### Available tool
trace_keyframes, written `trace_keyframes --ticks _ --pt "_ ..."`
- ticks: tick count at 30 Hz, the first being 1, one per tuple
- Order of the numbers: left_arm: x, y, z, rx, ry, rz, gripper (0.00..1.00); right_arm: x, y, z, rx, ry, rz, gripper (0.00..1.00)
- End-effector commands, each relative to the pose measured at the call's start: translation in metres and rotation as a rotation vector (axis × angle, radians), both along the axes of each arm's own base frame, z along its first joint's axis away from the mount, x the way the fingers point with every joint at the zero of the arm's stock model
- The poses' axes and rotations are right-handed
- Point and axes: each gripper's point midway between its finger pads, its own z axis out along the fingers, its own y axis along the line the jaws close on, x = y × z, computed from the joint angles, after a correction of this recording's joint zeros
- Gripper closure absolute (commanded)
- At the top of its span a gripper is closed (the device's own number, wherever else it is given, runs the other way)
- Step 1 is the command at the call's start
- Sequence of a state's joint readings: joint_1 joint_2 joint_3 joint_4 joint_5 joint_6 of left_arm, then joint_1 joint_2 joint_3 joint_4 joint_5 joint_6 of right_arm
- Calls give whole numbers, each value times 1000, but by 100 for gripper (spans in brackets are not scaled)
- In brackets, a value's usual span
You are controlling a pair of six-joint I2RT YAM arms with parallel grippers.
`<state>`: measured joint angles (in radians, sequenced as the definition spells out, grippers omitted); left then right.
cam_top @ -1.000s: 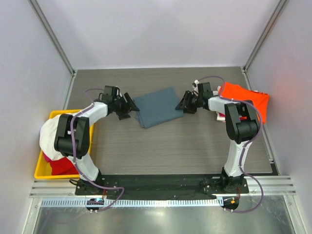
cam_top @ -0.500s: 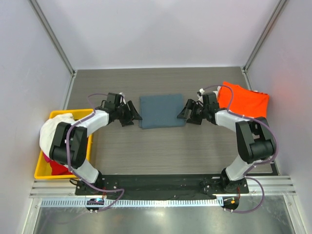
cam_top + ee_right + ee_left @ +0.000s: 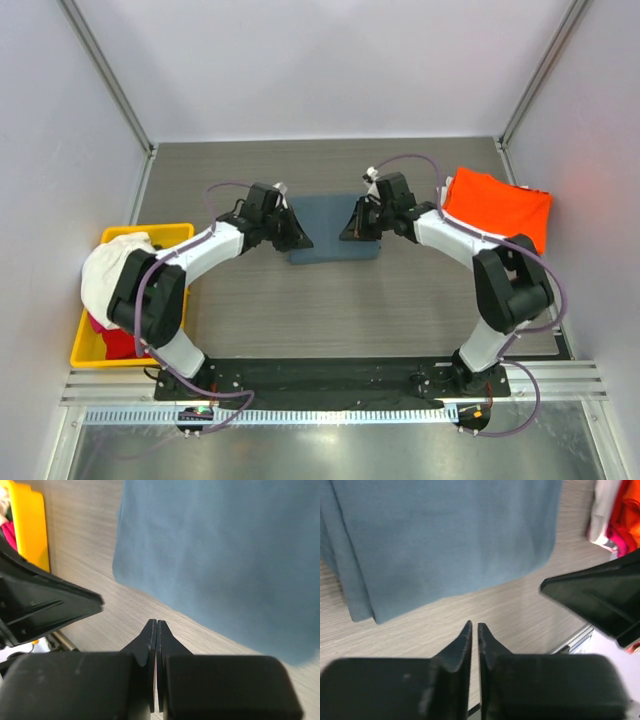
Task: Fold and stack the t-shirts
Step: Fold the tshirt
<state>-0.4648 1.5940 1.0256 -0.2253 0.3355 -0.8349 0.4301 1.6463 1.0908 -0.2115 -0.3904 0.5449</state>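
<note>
The slate blue-grey t-shirt [image 3: 333, 228] lies flat on the table [image 3: 330, 300] between the two grippers, folded into a small, neat rectangle. Its cloth is plain and smooth, with no print or wrinkles that show. In the left wrist view one side shows a doubled strip where the layers overlap, and the nearest corner is softly rounded.

The left gripper [image 3: 297, 238] sits at the shirt's left near corner. Its fingers are drawn almost together with only a thin slit between them, and they pinch nothing. The cloth begins just ahead of its tips, over bare wood grain.

The right gripper [image 3: 352, 225] sits at the opposite edge. Its fingers are pressed tight together and hold nothing, and the shirt spreads ahead of them too. Neither gripper touches the cloth.

Behind the right gripper, beyond its wrist, lies the orange t-shirt [image 3: 497, 205]. Well behind the left gripper stands the yellow bin [image 3: 85, 345], holding a white t-shirt [image 3: 108, 275] and a red t-shirt [image 3: 125, 342].
</note>
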Motion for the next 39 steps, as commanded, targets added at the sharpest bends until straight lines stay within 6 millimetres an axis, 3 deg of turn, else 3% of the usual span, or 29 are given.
trace_keyframes --ticks 1,7,10,15,16,21,25,29,30,31,32,33,36,39 --pt "13 -6 -7 -7 30 32 95 -1 20 -16 59 97 32 99" --pt "25 -9 -40 21 96 40 100 4 33 -41 103 160 62 99" --pt "26 -1 -65 51 149 73 100 5 23 -61 77 192 38 99" --pt "21 29 -99 106 217 147 100 9 -30 -81 48 226 -62 99" --pt "16 34 -108 118 237 153 100 10 -38 -77 52 214 -74 99" --pt "7 43 -129 144 278 159 100 4 -81 -83 20 228 -129 99" --pt "6 43 -120 132 248 162 100 2 -106 -88 -59 235 -189 99" --pt "7 42 -95 114 203 148 100 7 -116 -69 -100 182 -229 97" --pt "11 44 -64 107 144 140 96 16 -120 -50 -110 125 -244 71" --pt "11 45 -64 111 141 144 96 16 -120 -50 -110 124 -244 70" --pt "19 44 -43 102 93 145 89 23 -119 -39 -108 95 -246 65" --pt "16 47 -39 121 98 143 71 26 -119 -33 -108 81 -245 59" --pt "29 54 -18 179 45 147 45 42 -116 -22 -102 60 -236 47" --pt "45 61 -7 182 22 152 39 59 -114 -18 -97 46 -249 35"
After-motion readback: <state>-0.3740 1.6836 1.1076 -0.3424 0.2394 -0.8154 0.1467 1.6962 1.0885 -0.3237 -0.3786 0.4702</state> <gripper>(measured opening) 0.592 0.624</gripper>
